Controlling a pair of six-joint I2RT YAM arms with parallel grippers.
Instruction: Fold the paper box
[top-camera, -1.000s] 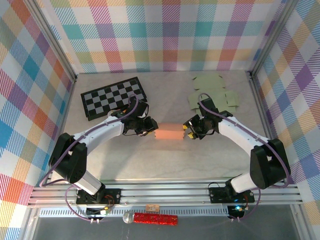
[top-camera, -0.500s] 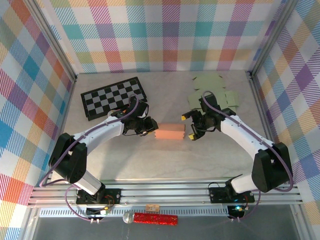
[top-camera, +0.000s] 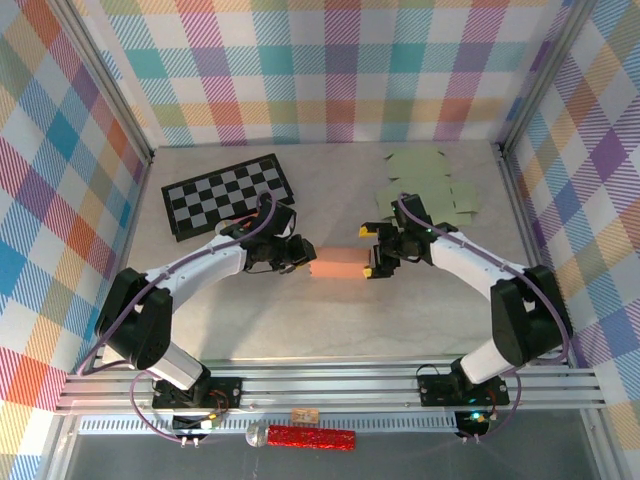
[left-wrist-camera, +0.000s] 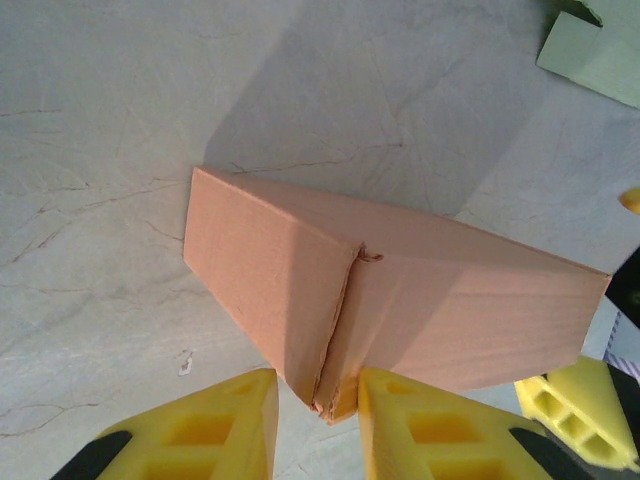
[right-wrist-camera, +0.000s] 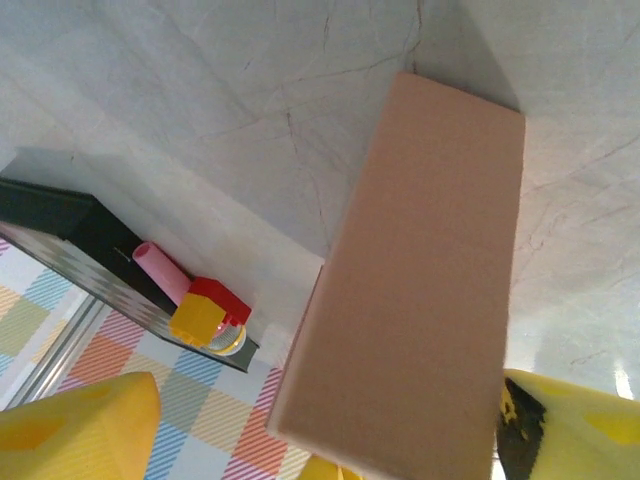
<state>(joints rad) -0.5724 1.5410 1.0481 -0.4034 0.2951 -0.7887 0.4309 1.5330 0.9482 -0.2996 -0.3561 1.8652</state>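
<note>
From above, the folded salmon cardboard box (top-camera: 338, 264) lies mid-table on the grey marbled table (top-camera: 330, 320), its long axis running left to right with one end toward each arm. The left wrist view adds the split seam at its end, pinched in the narrow jaws of the left gripper (left-wrist-camera: 312, 425). The right gripper (right-wrist-camera: 325, 440) straddles the other end, jaws wide.

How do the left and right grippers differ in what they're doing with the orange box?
The left gripper is nearly closed; the right gripper is wide open. The left gripper pinches the orange box's end seam; the right gripper only straddles the other end. Both have yellow fingers.
</note>
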